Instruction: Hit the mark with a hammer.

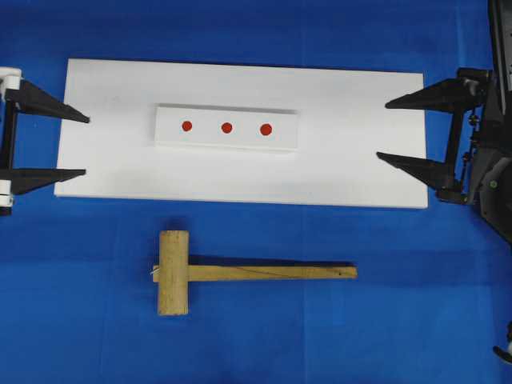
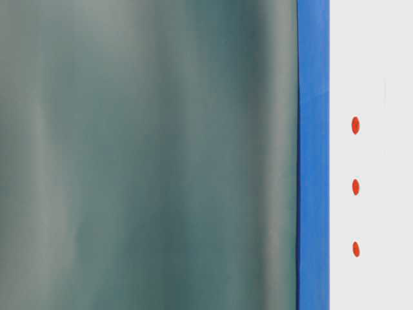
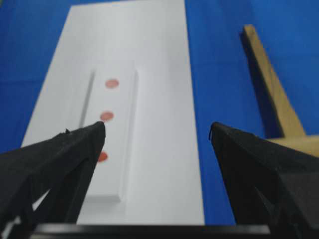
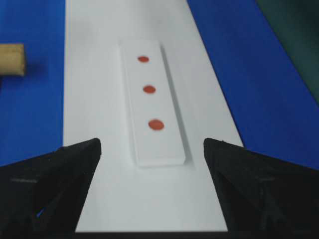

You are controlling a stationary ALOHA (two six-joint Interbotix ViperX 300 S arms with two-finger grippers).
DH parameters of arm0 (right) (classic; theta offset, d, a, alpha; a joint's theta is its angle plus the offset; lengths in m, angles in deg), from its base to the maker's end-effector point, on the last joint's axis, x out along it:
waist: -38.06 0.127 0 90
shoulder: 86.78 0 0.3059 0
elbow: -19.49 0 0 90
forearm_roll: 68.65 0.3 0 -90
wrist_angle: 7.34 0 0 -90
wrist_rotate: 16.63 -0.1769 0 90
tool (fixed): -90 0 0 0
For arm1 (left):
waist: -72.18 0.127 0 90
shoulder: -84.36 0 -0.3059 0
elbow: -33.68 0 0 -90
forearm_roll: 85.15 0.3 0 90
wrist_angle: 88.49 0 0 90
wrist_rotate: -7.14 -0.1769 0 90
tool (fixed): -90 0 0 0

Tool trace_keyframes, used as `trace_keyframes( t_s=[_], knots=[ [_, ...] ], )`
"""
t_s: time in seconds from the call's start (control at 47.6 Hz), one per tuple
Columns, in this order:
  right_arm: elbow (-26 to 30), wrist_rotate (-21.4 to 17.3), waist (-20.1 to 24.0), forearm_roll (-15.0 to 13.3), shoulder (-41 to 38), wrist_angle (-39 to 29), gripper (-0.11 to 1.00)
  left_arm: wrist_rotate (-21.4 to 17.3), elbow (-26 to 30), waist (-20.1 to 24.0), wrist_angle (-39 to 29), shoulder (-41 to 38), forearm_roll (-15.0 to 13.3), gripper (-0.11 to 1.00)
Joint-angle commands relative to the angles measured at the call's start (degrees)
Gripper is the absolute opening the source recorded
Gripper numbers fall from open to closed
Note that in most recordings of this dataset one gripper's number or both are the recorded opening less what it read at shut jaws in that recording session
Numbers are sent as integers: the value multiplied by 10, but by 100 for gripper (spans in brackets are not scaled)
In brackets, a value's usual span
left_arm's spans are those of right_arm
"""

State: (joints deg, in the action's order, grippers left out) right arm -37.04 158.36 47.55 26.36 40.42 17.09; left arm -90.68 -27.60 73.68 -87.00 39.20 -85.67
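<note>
Blue cloth (image 1: 80,336) carries hammer (image 1: 188,273) and unlettered white board (image 1: 352,172) — left gripper (image 1: 86,145), right gripper (image 1: 382,130) both gaping, empty.

A: Anything around the hammer (image 1: 188,273)?
B: No, bare blue surface (image 1: 336,336) on every side, handle and head both reachable from above.
A: Obstacles?
B: Just the white board (image 1: 360,160) behind it, apart from the hammer, low strip (image 1: 226,144) on top.

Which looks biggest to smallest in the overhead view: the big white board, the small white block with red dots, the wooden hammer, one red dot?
1. White board, by far.
2. Wooden hammer and small white block: too alike in area to rank, though the hammer is longer.
3. Red dot, tiny.
</note>
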Motion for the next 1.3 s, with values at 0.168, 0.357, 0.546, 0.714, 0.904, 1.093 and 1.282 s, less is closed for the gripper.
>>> trace_keyframes(
  t_s=[0.168,0.357,0.546,0.714,0.904,1.093,1.282],
  knots=[
    [-21,-4,-1,3,8,4,79,2,-7,-1,-57,46,0,84],
    [-34,-19,-1,3,11,5,77,4,-20,5,-58,68,-1,84],
    [-40,-20,-26,-4,19,19,77,4,-28,25,-59,72,-1,84],
    [-36,-12,-71,-39,41,4,77,4,-32,31,-62,72,-1,84],
    [-33,9,-150,-54,65,-92,77,4,-33,31,-62,72,-1,84],
    [-34,15,-221,-55,65,-229,77,4,-33,31,-62,72,-1,84],
    [-33,12,-251,-54,67,-241,77,4,-33,32,-62,72,-2,84]
  ],
)
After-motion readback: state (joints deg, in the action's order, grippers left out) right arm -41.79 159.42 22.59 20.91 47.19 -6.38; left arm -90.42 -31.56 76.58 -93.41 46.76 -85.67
